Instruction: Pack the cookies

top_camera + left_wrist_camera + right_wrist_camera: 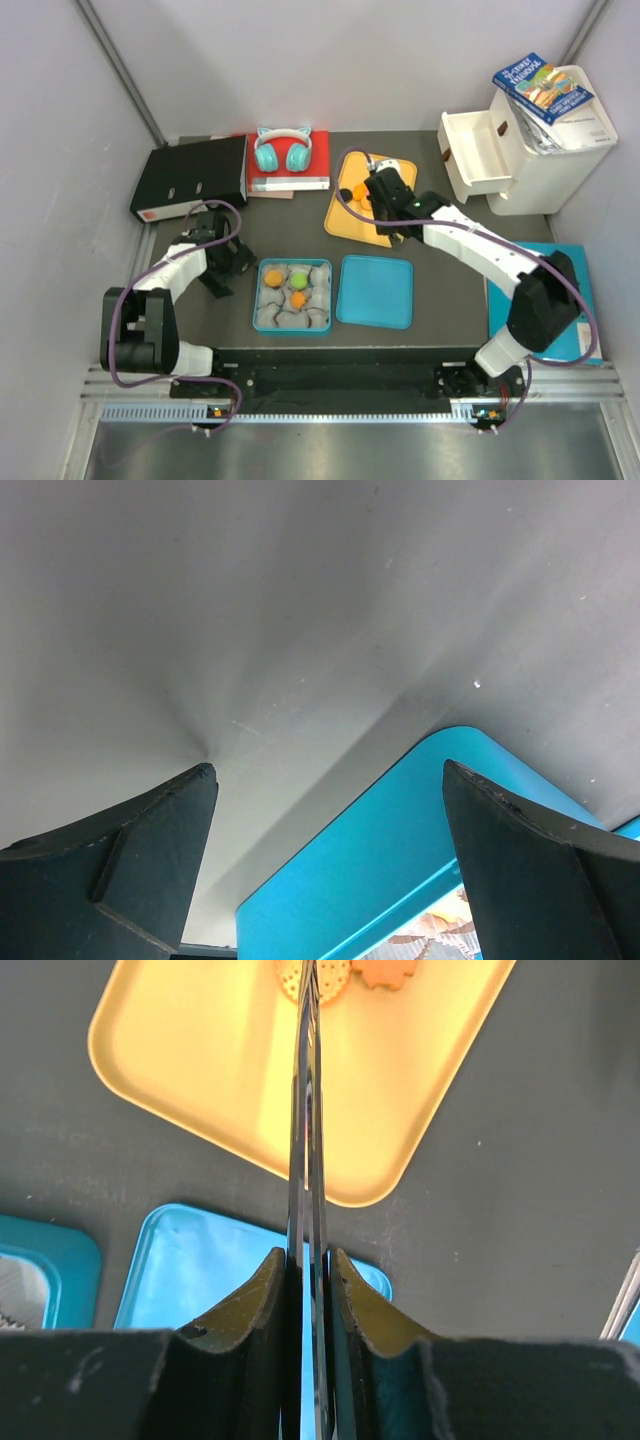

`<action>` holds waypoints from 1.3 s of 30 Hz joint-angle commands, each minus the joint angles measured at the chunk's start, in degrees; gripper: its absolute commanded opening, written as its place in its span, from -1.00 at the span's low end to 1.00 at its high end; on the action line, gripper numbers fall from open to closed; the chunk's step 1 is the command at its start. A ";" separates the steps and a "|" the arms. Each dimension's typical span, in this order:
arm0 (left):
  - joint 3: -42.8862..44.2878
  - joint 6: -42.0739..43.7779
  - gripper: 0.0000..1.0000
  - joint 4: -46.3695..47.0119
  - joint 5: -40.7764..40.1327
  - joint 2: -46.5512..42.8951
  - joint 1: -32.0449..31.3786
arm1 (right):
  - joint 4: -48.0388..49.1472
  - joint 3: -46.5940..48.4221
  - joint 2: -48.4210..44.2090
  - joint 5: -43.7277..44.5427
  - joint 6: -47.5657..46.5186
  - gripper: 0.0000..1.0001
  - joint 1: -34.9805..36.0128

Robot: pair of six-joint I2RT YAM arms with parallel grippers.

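I read both units as one build: the left arm (pixel 175 267) and right arm (pixel 470 245) have white link shells between black joint housings. A purple-grey cable (pixel 108 340) loops outside each arm, behind its gripper. The left fingers (pixel 130 860) are matte black wedges with scuffed edges. The right fingers (pixel 255 1295) are black with curved inner faces. A green light (pixel 413 207) glows just behind them.

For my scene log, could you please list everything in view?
box: one, teal, centre
paper cups: several, grey-white, in box
boxed cookies: three, two orange, one green
lid: one, teal, right of box
tray: one, yellow, behind lid
tray cookies: few, orange and black
headphones: one, teal, on red book
binder: one, black, back left
drawer unit: one, white, back right
book: one, blue, atop drawer unit
metal tool: one, thin, over tray
left gripper: open, left of box
right gripper: slightly open on metal tool
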 commanded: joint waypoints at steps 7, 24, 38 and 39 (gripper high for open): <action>-0.02 1.24 0.97 0.25 -0.15 -0.51 0.28 | 5.42 7.50 7.99 4.65 0.63 -0.18 -0.40; 0.33 0.01 0.97 0.34 -0.24 -0.77 0.46 | 6.56 5.92 10.80 2.28 0.72 0.02 -1.45; 0.15 0.28 0.97 0.52 -0.15 -0.51 0.46 | 6.12 5.39 14.41 2.63 1.24 -0.05 -1.45; 0.07 0.36 0.97 0.52 -0.15 -0.51 0.46 | 6.21 5.04 14.32 2.45 1.33 -0.09 -1.45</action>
